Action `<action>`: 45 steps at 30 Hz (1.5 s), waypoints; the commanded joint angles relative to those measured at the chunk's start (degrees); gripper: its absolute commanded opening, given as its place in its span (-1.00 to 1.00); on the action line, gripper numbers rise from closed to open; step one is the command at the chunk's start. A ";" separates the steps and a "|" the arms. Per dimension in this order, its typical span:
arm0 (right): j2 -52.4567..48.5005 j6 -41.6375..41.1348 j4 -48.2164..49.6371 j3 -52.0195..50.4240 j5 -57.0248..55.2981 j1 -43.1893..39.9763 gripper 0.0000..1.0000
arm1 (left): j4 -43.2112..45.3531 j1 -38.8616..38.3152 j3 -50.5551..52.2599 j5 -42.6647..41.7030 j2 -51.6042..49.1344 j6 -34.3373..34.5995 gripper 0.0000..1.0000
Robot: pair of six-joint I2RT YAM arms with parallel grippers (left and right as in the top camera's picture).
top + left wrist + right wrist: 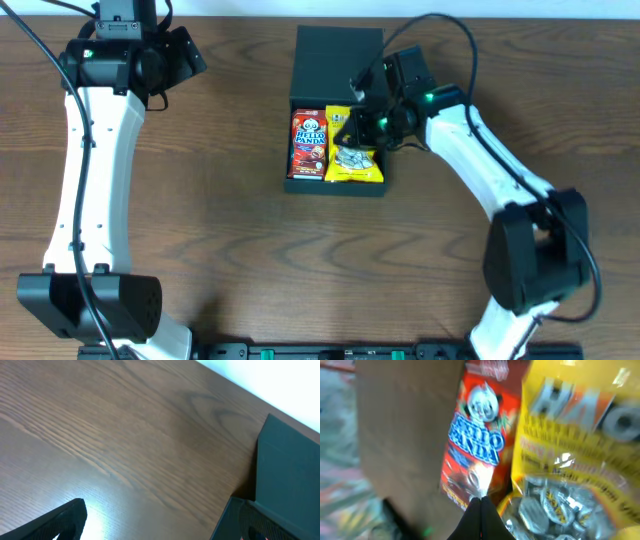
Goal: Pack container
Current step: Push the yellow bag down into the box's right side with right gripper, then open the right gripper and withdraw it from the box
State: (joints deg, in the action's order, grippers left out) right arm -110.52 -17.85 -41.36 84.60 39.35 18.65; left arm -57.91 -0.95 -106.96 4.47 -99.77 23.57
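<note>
right end effector (pixel 481 510) pressed together above snack packets (pixel 355 150) packed in the container (pixel 336 190).
left end effector (pixel 157 527) held apart; closing the lid (pixel 340 60) is judged next.

1. The container (pixel 335 62) is a dark teal-green, matte rectangular box with a hinged flap lid
2. It is open, its lid swung back beyond the tray and its tray facing up
3. It rests on the table (pixel 220 220), near the table's far edge and about midway across
4. In the tray, a red Hello Panda packet (pixel 308 143) and a yellow packet (pixel 357 152) lie side by side
</note>
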 commanded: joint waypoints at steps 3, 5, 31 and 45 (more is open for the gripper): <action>-2.49 3.39 -3.76 -0.35 8.90 -1.22 -0.97 | -1.20 0.24 -0.50 -0.04 -0.22 -0.22 0.95; -3.02 4.48 -5.09 -0.35 8.57 -1.22 -0.97 | -1.33 0.24 -0.50 -0.04 -0.22 -0.22 0.95; -3.26 6.64 1.84 -4.28 4.02 -1.99 -0.97 | -1.49 0.22 -0.50 -0.04 -0.22 0.85 0.95; -1.09 7.67 7.98 -2.99 5.20 -9.66 -0.97 | -2.01 0.22 -0.50 -0.02 -0.22 0.87 0.95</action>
State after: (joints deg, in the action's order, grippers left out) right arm -110.65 -11.44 -34.28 80.84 42.65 8.25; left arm -59.79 -0.95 -106.96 4.49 -99.77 24.16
